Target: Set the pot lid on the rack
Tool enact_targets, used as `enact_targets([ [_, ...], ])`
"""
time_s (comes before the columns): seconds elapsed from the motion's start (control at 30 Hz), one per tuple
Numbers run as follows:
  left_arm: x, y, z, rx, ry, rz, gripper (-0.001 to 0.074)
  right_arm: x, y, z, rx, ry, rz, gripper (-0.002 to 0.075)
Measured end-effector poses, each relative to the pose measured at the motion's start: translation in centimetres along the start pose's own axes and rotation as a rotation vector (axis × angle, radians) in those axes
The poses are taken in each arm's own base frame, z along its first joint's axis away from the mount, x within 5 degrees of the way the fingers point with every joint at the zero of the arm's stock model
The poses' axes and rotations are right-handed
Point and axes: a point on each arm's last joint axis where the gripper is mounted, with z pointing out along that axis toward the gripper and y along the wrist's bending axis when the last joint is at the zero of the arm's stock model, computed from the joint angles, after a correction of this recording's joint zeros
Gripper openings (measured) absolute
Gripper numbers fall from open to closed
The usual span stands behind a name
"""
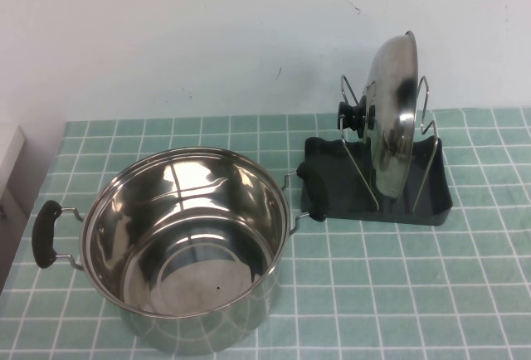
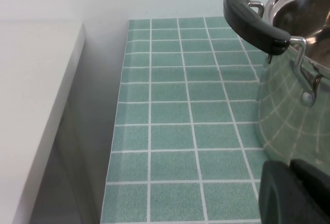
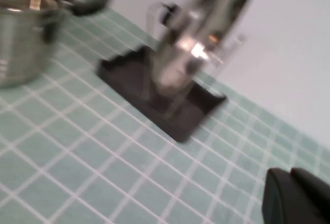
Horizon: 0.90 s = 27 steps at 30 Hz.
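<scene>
On the green tiled table (image 1: 465, 269), the domed shiny steel pot lid (image 1: 392, 115) stands upright between the wire loops of the dark grey plastic rack (image 1: 328, 194), just beside the deep steel pot (image 1: 187, 244). Left gripper (image 2: 296, 193) sits low beside that pot and right gripper (image 3: 296, 195) is well apart from the rack. Neither touches anything.

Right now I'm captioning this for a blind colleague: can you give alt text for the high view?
A shiny pot lid stands on edge between the wire loops of a dark rack, its black knob facing left. Left of it, an open steel pot sits on green tiles. Neither gripper appears here.

One pot lid (image 1: 392, 111), one rack (image 1: 377, 186), one pot (image 1: 184, 244).
</scene>
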Motion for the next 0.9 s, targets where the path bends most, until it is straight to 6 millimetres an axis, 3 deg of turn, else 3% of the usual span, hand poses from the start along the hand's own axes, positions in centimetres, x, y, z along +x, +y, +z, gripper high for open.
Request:
enact_targets([
  [0.2,0.0,0.0,0.0,0.000,0.000,0.001,-0.0002,3.5,-0.7,1.7,0.202,0.140,0.197,0.0000],
  [0.57,0.0,0.0,0.0,0.001,0.001,0.000,-0.0002,8.6,0.0,3.9,0.382,0.146,0.245,0.0000],
  [0.9,0.0,0.0,0.0,0.001,0.001,-0.001,-0.0002,9.7,0.5,3.9,0.411,0.191,0.330,0.0000],
])
